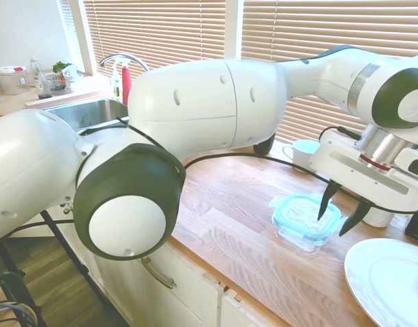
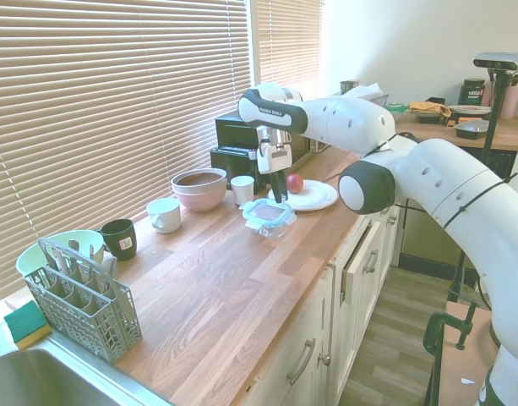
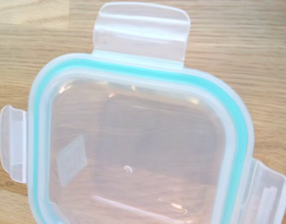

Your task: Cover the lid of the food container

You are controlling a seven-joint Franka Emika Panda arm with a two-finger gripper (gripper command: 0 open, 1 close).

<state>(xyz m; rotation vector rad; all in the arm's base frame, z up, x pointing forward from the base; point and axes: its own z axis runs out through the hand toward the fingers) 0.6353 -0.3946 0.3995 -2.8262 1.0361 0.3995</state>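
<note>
**Lid on container, hand open above it**

The hand (image 1: 341, 216) hangs just above the lid (image 1: 306, 216), fingers partly open and holding nothing; the dark fingertips (image 1: 323, 208) point down over the lid's side nearest the white plate (image 1: 382, 283). In the second exterior view the hand (image 2: 278, 197) is right over the lid (image 2: 269, 211), not clearly touching it.

The lid, clear with a teal rim, sits flat on the food container (image 1: 301, 237), a shallow clear glass dish on the wooden counter (image 1: 229, 225) directly below the hand. In the wrist view the lid (image 3: 133, 149) fills the picture, and three clear snap flaps (image 3: 142, 30) stick outward from the rim.

Beside the hand, the white plate carries a red apple (image 2: 294, 183). Past the hand toward the blinds stand a small white cup (image 2: 242, 189) and a pink bowl (image 2: 199, 188). A white mug (image 2: 164, 215) and a dark mug (image 2: 119, 238) stand farther along the counter, well apart from the hand.
</note>
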